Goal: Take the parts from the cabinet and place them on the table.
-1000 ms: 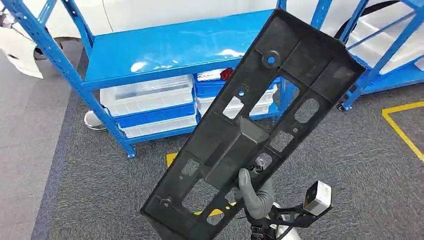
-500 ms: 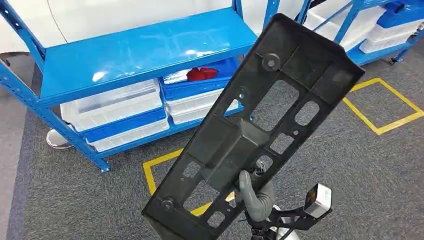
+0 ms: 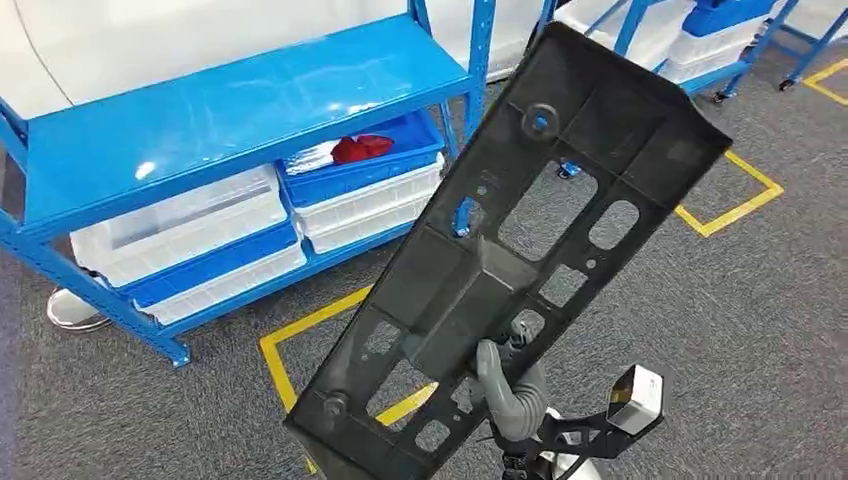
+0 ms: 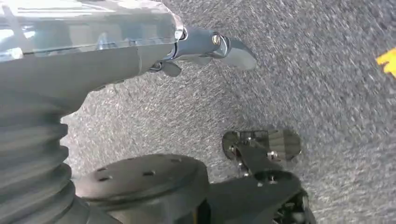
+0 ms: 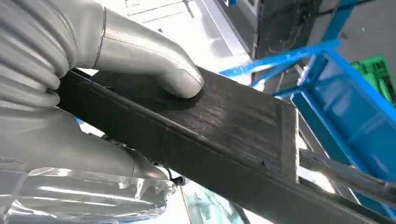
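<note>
Head view, left to right. At the left of the frame stands a blue shelving unit (image 3: 230, 110), its bare top shelf catching glare. Under that shelf sit clear plastic bins (image 3: 180, 225), and beside them a blue bin (image 3: 365, 165) holding a red item (image 3: 360, 148). On the grey carpet (image 3: 730, 320) in front of the unit runs a yellow tape outline (image 3: 300, 335).

The centre of the frame is taken by the part, a long black plastic panel (image 3: 510, 250) with many cut-outs, tilted from the lower left of centre up to the upper right. It is in the air, well apart from the shelf and above the carpet. My right hand (image 3: 512, 385) grips it near its lower end: in the right wrist view my thumb (image 5: 154, 65) presses flat on the panel's dark ribbed face (image 5: 233, 126) while my fingers close under its edge. A small wrist camera (image 3: 633, 398) shows at the lower right of the panel.

At the upper right, a second yellow tape square (image 3: 735, 190) lies on the carpet, with a further blue rack (image 3: 700, 40) behind it.

In the left wrist view, my left hand (image 4: 210, 46) hangs over the carpet with a finger extended and nothing in it; whether its fingers are apart or together, I cannot tell.
</note>
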Tool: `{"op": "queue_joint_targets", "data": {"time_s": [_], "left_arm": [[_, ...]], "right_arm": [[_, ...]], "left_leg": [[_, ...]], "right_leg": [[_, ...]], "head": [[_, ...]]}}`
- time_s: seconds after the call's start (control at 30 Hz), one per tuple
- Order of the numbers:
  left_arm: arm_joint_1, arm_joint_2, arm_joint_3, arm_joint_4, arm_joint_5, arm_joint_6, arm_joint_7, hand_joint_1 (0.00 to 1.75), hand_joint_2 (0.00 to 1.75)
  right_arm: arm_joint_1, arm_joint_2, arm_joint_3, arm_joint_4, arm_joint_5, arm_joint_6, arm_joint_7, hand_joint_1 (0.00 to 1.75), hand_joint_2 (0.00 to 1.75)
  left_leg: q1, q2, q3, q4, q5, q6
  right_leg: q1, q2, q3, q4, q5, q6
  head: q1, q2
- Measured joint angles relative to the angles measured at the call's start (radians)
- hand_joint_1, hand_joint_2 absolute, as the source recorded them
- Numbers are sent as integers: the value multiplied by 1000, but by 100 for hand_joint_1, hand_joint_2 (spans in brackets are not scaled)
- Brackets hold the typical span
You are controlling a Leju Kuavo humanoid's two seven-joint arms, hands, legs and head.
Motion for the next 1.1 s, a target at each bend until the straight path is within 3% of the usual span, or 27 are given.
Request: {"op": "queue_joint_targets", "data": {"time_s": [0.03,0.07,0.13,0.17,0.2,0.23,0.3,0.33,0.37,0.43,0.5,0.53,0.57,0.6,0.67,0.7,0.73,0.77,0.8,0.83,0.87,0.9,0.97,1.03,1.07,1.1], "left_arm": [[-1,0,0,0,0,0,0,0,175],[-1,0,0,0,0,0,-1,0,175],[1,0,0,0,1,0,-1,0,175],[2,0,0,0,2,0,-1,0,175],[3,0,0,0,2,0,-1,0,175],[3,0,-1,0,2,0,-1,0,175],[2,0,-1,0,2,0,-1,0,175],[2,0,-2,0,2,0,-1,0,175],[2,0,-2,0,2,0,-1,0,175],[2,0,-3,0,2,0,-1,0,175],[2,0,-4,0,2,0,-2,0,175],[-1,0,-4,0,2,0,-3,0,175],[-2,0,-4,0,2,0,-5,0,175],[0,-1,-5,0,2,0,-5,0,175],[6,0,-6,0,2,0,-5,0,175],[7,0,-6,0,2,0,-3,0,175],[6,0,-6,0,2,0,-2,0,175],[4,0,-7,0,2,0,-1,0,175],[2,-1,-8,0,2,0,-1,0,175],[1,-1,-8,0,2,-2,-1,0,175],[0,-1,-9,0,1,-2,-1,0,175],[-1,-1,-10,0,2,-2,0,0,175],[-1,-1,-11,0,2,-2,2,0,175],[-6,-1,-12,0,2,-2,2,0,175],[-7,-1,-12,0,2,-2,2,0,175],[-8,-1,-12,0,2,-1,2,0,175]], "right_arm": [[0,0,0,0,0,0,0,175,175],[0,1,0,0,0,0,0,175,175],[2,1,0,0,0,0,0,175,175],[4,1,0,0,0,0,0,175,175],[6,1,0,0,0,0,0,175,175],[7,1,0,0,0,0,0,175,175],[7,1,0,0,0,0,0,175,175],[7,1,0,0,0,0,0,175,175],[6,1,0,0,0,0,0,175,175],[5,1,2,0,0,1,0,175,175],[8,1,1,0,0,1,0,175,175],[10,0,1,0,0,1,-1,175,175],[8,0,1,-2,-1,1,-2,175,175],[8,0,1,-2,-1,1,-2,175,175],[11,-1,1,-2,-2,1,-2,175,175],[12,-1,1,-2,-4,0,-2,175,175],[13,-2,0,-2,-4,0,-2,175,175],[14,-2,-2,-2,-4,0,-2,175,175],[13,-2,-4,-3,-4,0,-2,175,175],[13,-2,-5,-3,-5,0,-2,175,175],[11,-2,-7,-4,-5,-1,-2,175,175],[10,-2,-8,-5,-5,-1,-3,175,175],[12,-2,-12,-11,-7,-1,-5,175,175],[13,-2,-14,-13,-8,-1,-5,175,175],[14,-2,-14,-18,-9,-1,-5,175,175],[11,-2,-14,-19,-10,-1,-6,175,175]], "left_leg": [[4,-14,-7,18,-19,-6],[4,-24,-28,71,-61,-10],[9,-32,-101,243,-149,-16],[9,-32,-130,312,-171,-18],[10,-32,-137,331,-166,-18],[11,-32,-118,294,-136,-17],[13,-46,-31,126,-47,-11],[15,-83,16,30,-11,-6],[17,-138,28,2,-31,-1],[11,-120,22,0,-26,1],[12,-97,25,-6,-18,16],[19,-77,26,-14,-9,24],[17,-67,25,-17,-7,31],[15,-54,23,-17,-7,33],[10,-24,20,-16,-8,35],[9,-9,18,-14,-8,35],[7,5,18,-13,-9,35],[6,17,18,-11,-11,35],[6,28,19,-8,-14,34],[4,37,20,-6,-17,31],[-1,45,21,-4,-20,27],[-7,53,20,0,-24,21],[-7,71,23,-2,-24,15],[-8,92,31,-4,-27,4],[-5,78,30,-1,-40,-2],[-1,37,14,48,-76,-7]], "right_leg": [[-3,6,-1,-3,5,-6],[-5,12,-4,-3,7,-10],[-4,29,-10,-3,10,-13],[-4,39,-12,-2,12,-12],[-4,49,-13,-1,13,-10],[-4,59,-13,0,14,-8],[-5,83,-11,2,15,-5],[-5,95,-12,4,16,-1],[-2,102,-19,6,18,7],[-10,122,-30,7,26,22],[-9,147,-35,0,36,38],[-10,117,-40,14,25,39],[-5,63,-60,52,-7,41],[-7,43,-91,120,-48,44],[-9,30,-161,276,-116,49],[-10,29,-180,320,-124,50],[-10,27,-169,304,-105,50],[-9,23,-136,248,-72,48],[-8,11,-84,158,-31,44],[-6,-14,-32,67,2,38],[5,-67,-3,10,-10,29],[9,-56,-7,7,-3,20],[12,-34,-13,10,-3,16],[6,-10,-13,0,5,3],[-2,0,-5,-7,9,-3],[-2,8,-7,-7,10,-6]], "head": [[0,0],[0,0],[0,0],[0,0],[0,0],[0,0],[0,0],[0,0],[0,0],[0,0],[0,0],[0,0],[1,0],[0,0],[0,0],[0,0],[0,0],[0,0],[0,0],[0,0],[0,0],[0,0],[0,0],[0,0],[0,0],[0,0]]}}
